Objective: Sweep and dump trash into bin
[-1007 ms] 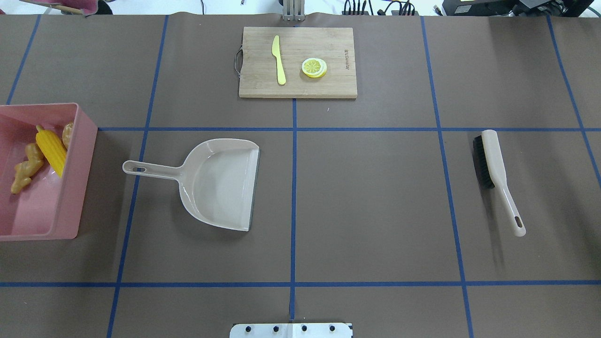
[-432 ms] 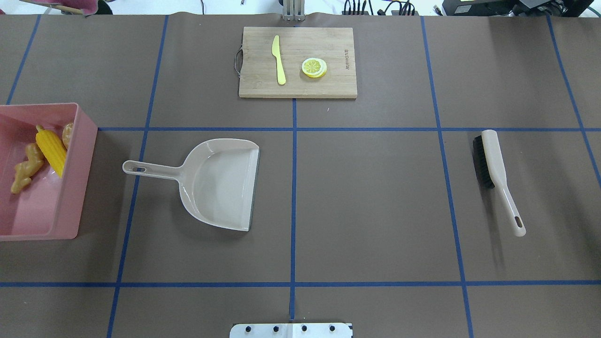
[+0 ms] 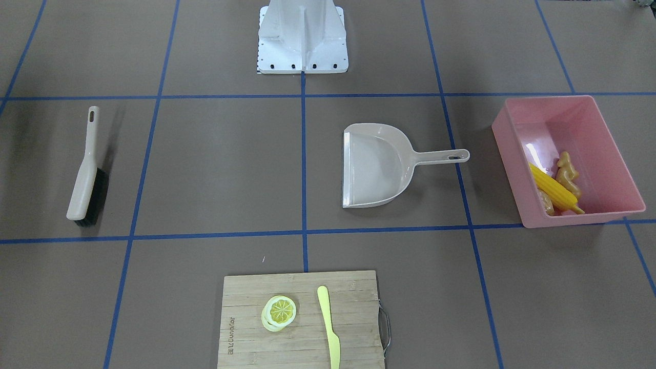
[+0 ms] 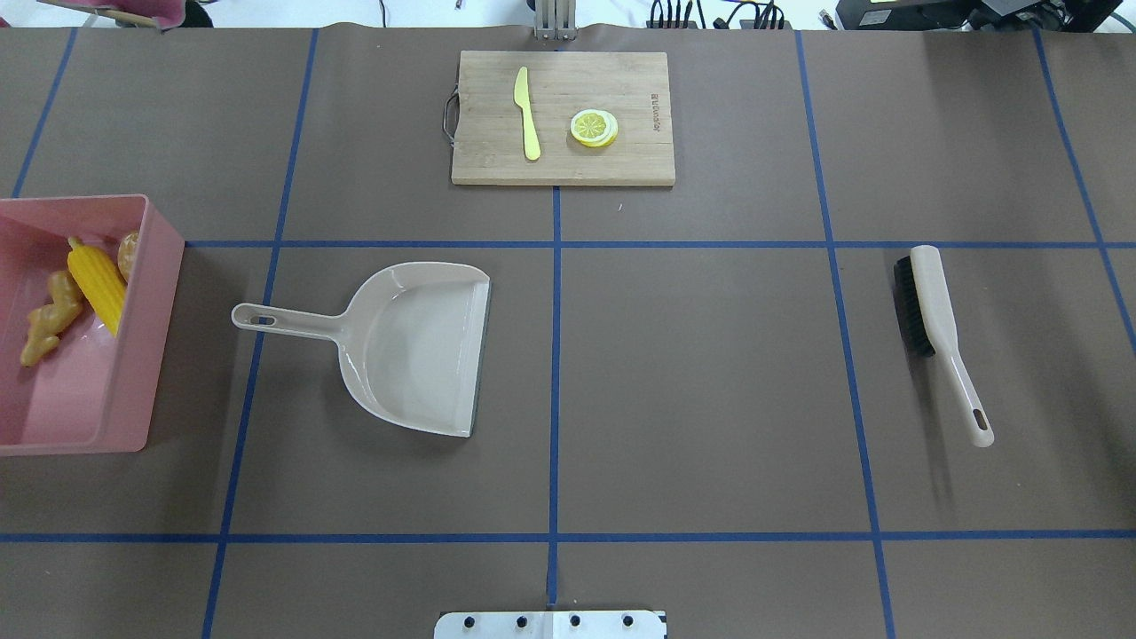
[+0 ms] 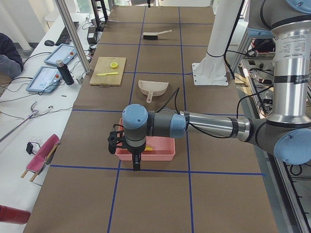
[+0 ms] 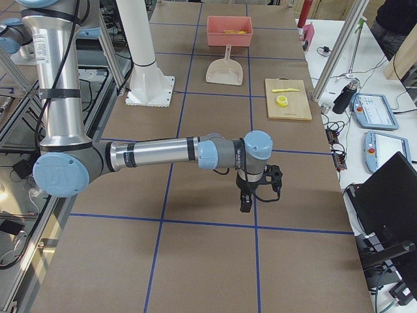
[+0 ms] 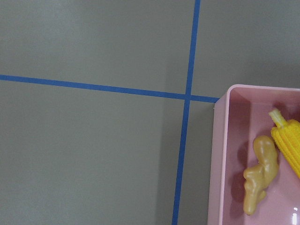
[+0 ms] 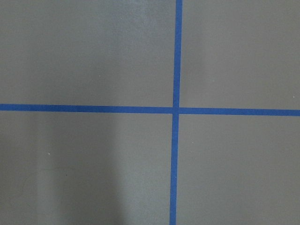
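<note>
The pink bin [image 4: 153,328] stands at the table's left edge; it also shows in the front view [image 3: 584,219] and the left wrist view [image 7: 218,164]. Inside it lie the yellow corn cob [image 4: 98,286], the tan ginger root [image 4: 51,319] and the brown potato-like lump [image 4: 130,256]. My left gripper [image 5: 136,164] shows only in the exterior left view, hanging over the table beside the bin's outer end; it is open. My right gripper [image 6: 245,203] shows only in the exterior right view, over bare table; it is open.
The beige dustpan [image 4: 417,346] lies empty left of centre, handle toward the bin. The beige brush [image 4: 932,311] lies at the right. A wooden cutting board [image 4: 621,164] at the far middle carries a pale yellow knife [image 4: 527,111] and a lemon slice [image 4: 593,127].
</note>
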`<state>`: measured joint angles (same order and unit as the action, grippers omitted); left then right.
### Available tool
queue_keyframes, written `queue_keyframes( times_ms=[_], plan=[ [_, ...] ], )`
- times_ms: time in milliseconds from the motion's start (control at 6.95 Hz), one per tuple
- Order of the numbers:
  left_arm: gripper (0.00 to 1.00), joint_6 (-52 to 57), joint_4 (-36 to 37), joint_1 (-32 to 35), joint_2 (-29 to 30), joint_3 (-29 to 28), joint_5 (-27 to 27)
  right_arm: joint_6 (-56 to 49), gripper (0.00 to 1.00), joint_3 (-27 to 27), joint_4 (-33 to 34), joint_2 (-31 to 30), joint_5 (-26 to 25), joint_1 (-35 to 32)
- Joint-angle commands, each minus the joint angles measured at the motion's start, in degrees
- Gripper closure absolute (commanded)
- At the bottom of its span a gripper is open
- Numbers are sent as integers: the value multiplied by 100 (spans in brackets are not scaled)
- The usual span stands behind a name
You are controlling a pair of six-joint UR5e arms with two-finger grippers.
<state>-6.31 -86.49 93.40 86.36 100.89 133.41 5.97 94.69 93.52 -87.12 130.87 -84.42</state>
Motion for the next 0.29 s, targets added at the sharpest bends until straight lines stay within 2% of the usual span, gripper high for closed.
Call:
queue_keyframes(
  times_ms=[0, 144],
  plan=[
    [1, -11, 0, 3, 47, 54, 0, 10, 0, -29, 0, 2, 0, -4],
    [1, -11, 0, 3, 100, 62, 0, 10, 0, -29, 0, -7, 0, -4]
  ],
)
